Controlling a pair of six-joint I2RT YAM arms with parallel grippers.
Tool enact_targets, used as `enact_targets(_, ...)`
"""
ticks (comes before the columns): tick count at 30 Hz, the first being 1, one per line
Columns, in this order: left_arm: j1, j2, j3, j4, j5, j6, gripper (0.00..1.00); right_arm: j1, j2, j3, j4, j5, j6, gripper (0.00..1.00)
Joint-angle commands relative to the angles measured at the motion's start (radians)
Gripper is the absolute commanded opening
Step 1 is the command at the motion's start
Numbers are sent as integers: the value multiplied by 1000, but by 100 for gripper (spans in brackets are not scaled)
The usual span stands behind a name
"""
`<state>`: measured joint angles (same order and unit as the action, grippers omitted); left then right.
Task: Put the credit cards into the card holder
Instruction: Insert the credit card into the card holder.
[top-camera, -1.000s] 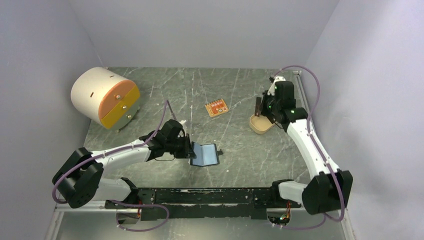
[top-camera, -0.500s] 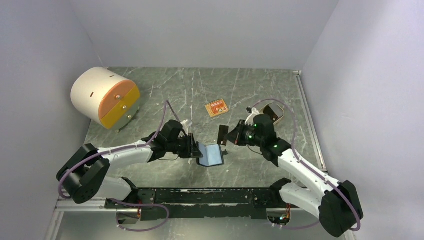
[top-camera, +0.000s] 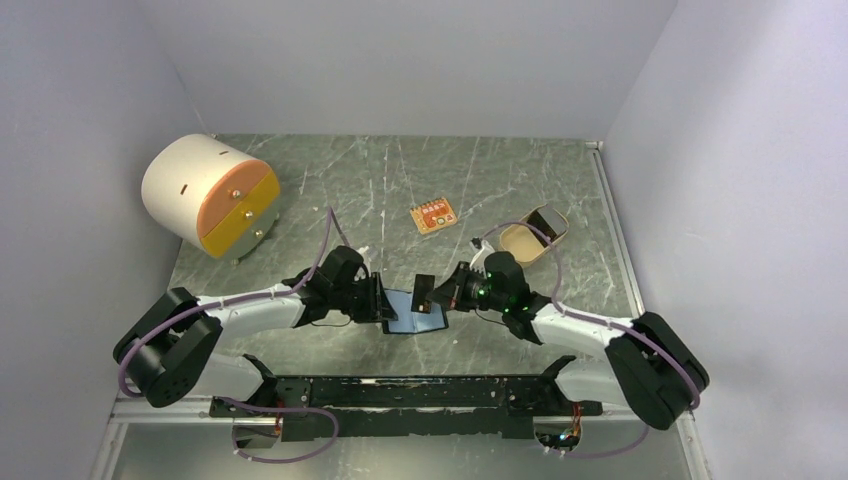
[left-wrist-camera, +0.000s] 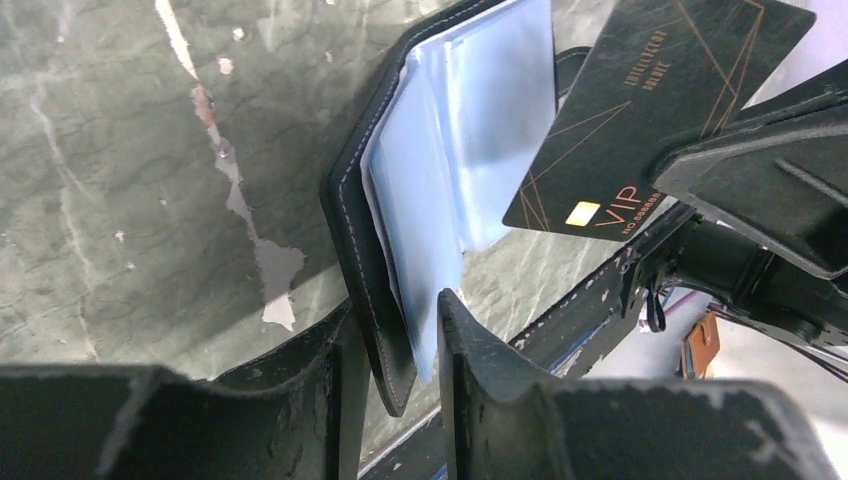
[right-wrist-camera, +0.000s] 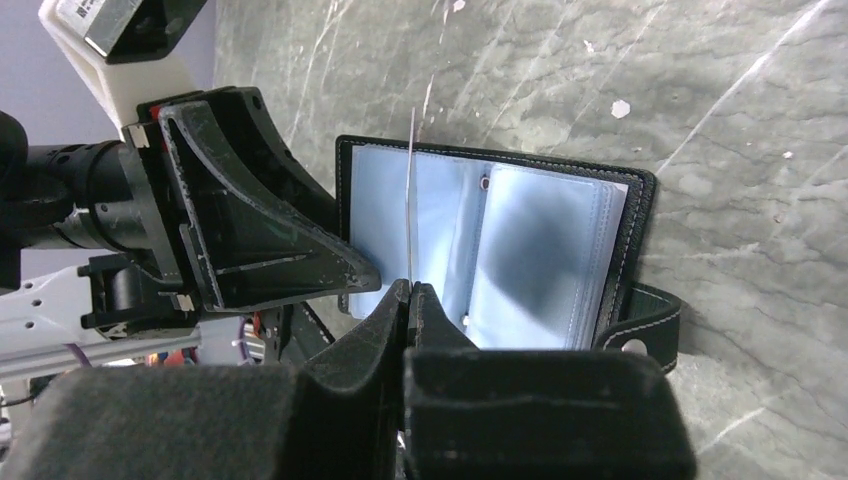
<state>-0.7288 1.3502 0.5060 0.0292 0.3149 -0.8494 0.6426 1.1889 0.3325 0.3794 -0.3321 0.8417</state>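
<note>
We read "VIP" in gold on the credit card (left-wrist-camera: 650, 110), beside a small gold chip. The finer lettering above it is too small to make out, and the card's top runs off the frame. The right gripper (right-wrist-camera: 410, 290) is closed tight on the card's right long edge, holding it tilted and edge-on to its own camera, over the card holder (right-wrist-camera: 540, 250). The holder lies open on the table (top-camera: 500, 170) between the two arms, bluish pockets up. The left gripper (left-wrist-camera: 400, 335) pinches its left cover and pocket leaves between nearly closed jaws. In the tan tray (top-camera: 515, 243) something grey leans — what it is, we cannot tell.
</note>
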Motion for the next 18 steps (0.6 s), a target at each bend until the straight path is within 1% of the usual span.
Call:
enact_targets(1, 11, -11, -7, -26, -46, 13, 35, 15, 74, -24, 169, -31, 42, 0)
enact_targets(4, 9, -8, -13, -22, -50, 13, 35, 19, 123, -28, 203, -37, 44, 0)
enact_targets(11, 10, -12, -16, -45, -79, 24, 35, 19, 180, -38, 226, -12, 26, 0)
enact_targets(18, 10, -11, -18, -48, -81, 27, 35, 19, 253, -56, 314, -56, 51, 0)
